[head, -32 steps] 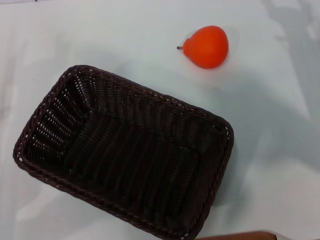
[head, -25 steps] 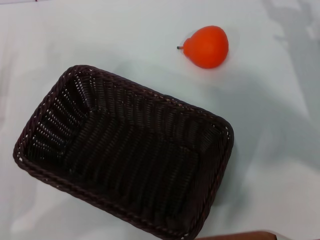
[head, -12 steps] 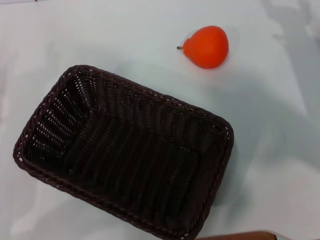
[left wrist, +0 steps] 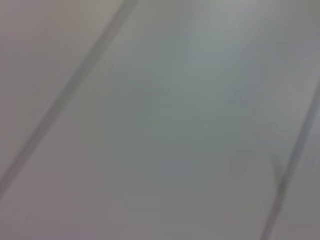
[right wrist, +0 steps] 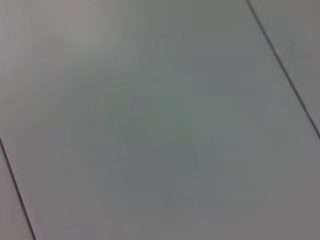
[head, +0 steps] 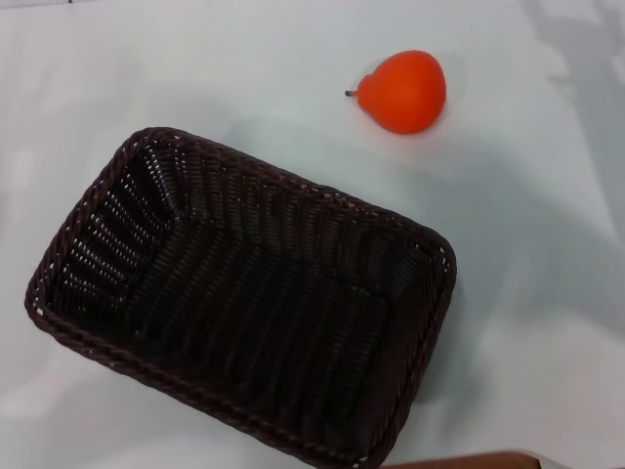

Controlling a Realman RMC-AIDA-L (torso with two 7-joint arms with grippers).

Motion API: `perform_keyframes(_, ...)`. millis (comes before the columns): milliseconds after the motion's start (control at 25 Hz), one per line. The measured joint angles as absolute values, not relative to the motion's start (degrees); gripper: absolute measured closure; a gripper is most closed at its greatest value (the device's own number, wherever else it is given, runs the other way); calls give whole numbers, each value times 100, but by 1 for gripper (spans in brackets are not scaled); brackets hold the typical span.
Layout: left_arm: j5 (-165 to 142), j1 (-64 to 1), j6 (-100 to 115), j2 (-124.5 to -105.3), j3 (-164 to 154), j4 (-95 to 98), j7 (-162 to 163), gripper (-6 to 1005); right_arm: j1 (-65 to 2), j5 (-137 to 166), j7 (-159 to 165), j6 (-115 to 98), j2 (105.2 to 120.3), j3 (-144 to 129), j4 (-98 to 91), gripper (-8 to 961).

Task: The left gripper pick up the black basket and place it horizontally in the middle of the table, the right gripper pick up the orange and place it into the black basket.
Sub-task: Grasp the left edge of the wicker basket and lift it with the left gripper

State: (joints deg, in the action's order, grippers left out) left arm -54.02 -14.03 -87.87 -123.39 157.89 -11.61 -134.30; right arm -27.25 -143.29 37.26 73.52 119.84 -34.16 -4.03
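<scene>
The black basket [head: 244, 303] lies empty on the white table [head: 547, 293] in the head view, at the near left, turned at a slant with its long side running from far left to near right. The orange [head: 404, 91] pear rests on the table beyond the basket's far right corner, apart from it, with its dark stem pointing left. Neither gripper shows in any view. The two wrist views show only a plain grey surface with thin dark lines.
A brown strip [head: 469, 459] shows at the near edge of the head view. Faint arm shadows fall on the table at the far right [head: 586, 59].
The basket and the orange pear have not moved. The shadows at the far right of the table have shifted a little.
</scene>
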Motion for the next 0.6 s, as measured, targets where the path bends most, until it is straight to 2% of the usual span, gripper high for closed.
perform_keyframes(120, -5727, -1095, -8537, -12192, 15125, -2396, -12079, 222, -2731, -14330, 3776, 7382, 11972, -3412, -428, 41)
perform_keyframes(240, -6184, -822, -8432, -11960, 14758, -3558, -10917, 222, -2766, -14329, 3802, 7377, 11965, -3417, -513, 42)
perform_keyframes(360, -6898, -697, -8471, -11641, 14722, -4469, -9709, 222, -2838, -14328, 3819, 7362, 11968, -3420, -578, 43)
perform_keyframes(520, -8143, -679, -8884, -11080, 14756, -5651, -7973, 222, -2923, -14324, 3821, 7352, 11964, -3453, -657, 45)
perform_keyframes(600, -8608, -663, -9101, -10966, 14787, -6225, -7446, 222, -2942, -14323, 3827, 7365, 11965, -3429, -696, 46)
